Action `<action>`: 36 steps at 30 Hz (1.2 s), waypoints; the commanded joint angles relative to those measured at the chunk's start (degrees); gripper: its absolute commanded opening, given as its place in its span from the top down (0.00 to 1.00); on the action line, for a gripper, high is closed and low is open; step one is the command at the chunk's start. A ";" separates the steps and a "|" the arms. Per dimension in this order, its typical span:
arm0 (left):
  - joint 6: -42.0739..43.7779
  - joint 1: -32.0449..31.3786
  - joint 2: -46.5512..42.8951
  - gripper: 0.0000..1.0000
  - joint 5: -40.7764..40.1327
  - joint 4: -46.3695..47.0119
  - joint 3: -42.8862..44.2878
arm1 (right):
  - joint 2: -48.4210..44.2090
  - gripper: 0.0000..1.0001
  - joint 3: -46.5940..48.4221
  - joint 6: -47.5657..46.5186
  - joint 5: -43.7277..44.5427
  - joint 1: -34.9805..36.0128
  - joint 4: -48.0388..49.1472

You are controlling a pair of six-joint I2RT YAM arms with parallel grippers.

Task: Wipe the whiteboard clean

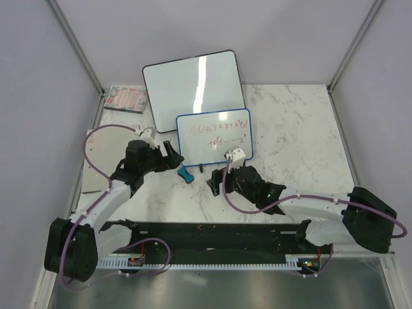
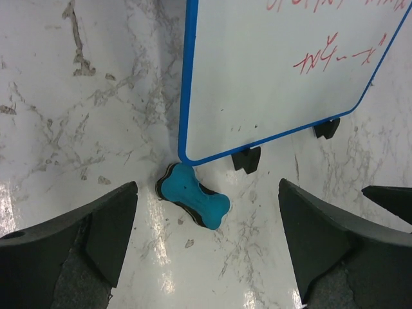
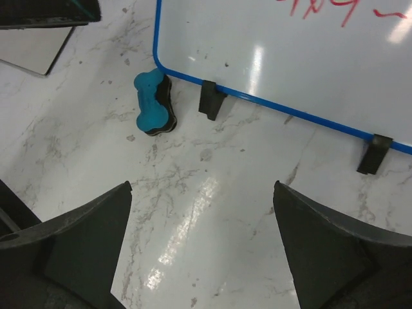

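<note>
Whiteboard [image 1: 214, 135] stands on its feet [image 2: 247, 158] just beyond both arms, writing unerased, eraser [image 2: 193, 195] at its near-left corner, so I aim the left gripper [image 2: 206, 222] at it, fingers apart, right gripper [image 3: 203, 238] likewise spread, moving.

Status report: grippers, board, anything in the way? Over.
Left gripper open, empty; right gripper open, empty. Whiteboard standing on its feet, writing not erased. Blue eraser on table by its corner, ahead of left gripper, nothing blocking it.
</note>
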 commanded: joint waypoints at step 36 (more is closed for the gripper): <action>-4.18 5.40 1.16 0.01 -4.07 -5.10 2.76 | 37.20 0.43 35.02 -16.73 -5.09 5.31 -9.59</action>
